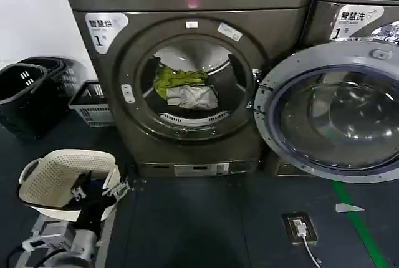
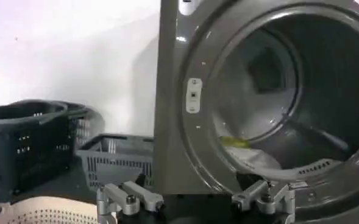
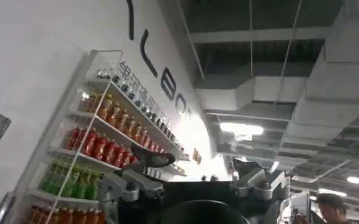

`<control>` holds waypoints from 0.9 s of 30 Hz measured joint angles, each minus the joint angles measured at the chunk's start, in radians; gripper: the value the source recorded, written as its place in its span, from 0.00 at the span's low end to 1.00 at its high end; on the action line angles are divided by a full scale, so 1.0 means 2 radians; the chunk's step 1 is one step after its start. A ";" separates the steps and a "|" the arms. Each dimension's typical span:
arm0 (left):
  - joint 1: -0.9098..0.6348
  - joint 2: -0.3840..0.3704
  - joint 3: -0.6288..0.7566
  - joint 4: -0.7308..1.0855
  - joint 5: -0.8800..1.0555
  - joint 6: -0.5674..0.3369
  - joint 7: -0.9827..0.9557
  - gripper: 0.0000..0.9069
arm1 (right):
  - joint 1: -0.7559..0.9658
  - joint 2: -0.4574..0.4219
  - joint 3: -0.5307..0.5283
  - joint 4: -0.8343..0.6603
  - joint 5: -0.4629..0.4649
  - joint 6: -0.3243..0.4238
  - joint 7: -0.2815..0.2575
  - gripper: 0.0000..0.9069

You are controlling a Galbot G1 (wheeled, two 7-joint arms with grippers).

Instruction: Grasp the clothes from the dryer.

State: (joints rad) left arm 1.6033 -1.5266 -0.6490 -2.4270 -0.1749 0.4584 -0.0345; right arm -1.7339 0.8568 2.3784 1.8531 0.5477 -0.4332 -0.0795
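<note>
Ahead of and above the left tool (image 2: 194,201), jaws apart: clothes (image 1: 184,88) low in the dryer (image 1: 193,87) drum. Right tool (image 3: 194,185) probably open, aimed elsewhere.

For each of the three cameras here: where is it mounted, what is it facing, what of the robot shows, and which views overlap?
Head view: on the head, looking forward and down at the open dryer with the clothes in its drum; left arm low beside a white basket.
Left wrist view: on the left wrist, facing the dryer opening; left tool open in front.
Right wrist view: on the right wrist, tilted up at a drinks shelf and ceiling; right tool open.
Head and left wrist views share the dryer, the clothes and the dark baskets.
</note>
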 measured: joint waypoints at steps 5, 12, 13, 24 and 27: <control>0.000 0.001 -0.004 -0.003 -0.002 0.000 0.000 1.00 | 0.004 0.003 -0.004 0.001 0.000 0.000 -0.002 1.00; 0.001 0.003 -0.005 -0.004 -0.003 0.000 0.000 1.00 | 0.007 0.003 -0.011 0.001 -0.001 0.001 -0.003 1.00; 0.001 0.003 -0.005 -0.004 -0.003 0.000 0.000 1.00 | 0.008 0.003 -0.012 0.001 -0.001 0.001 -0.003 1.00; 0.003 0.004 -0.007 -0.009 -0.001 0.001 0.006 1.00 | 0.010 0.002 -0.016 0.001 -0.001 0.005 -0.004 1.00; 0.004 0.003 -0.008 -0.009 -0.001 0.000 0.006 1.00 | 0.010 0.003 -0.016 0.001 0.001 0.012 -0.005 1.00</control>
State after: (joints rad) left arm 1.6110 -1.5196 -0.6649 -2.4447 -0.1771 0.4591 -0.0223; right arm -1.7149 0.8633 2.3456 1.8555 0.5503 -0.4093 -0.0904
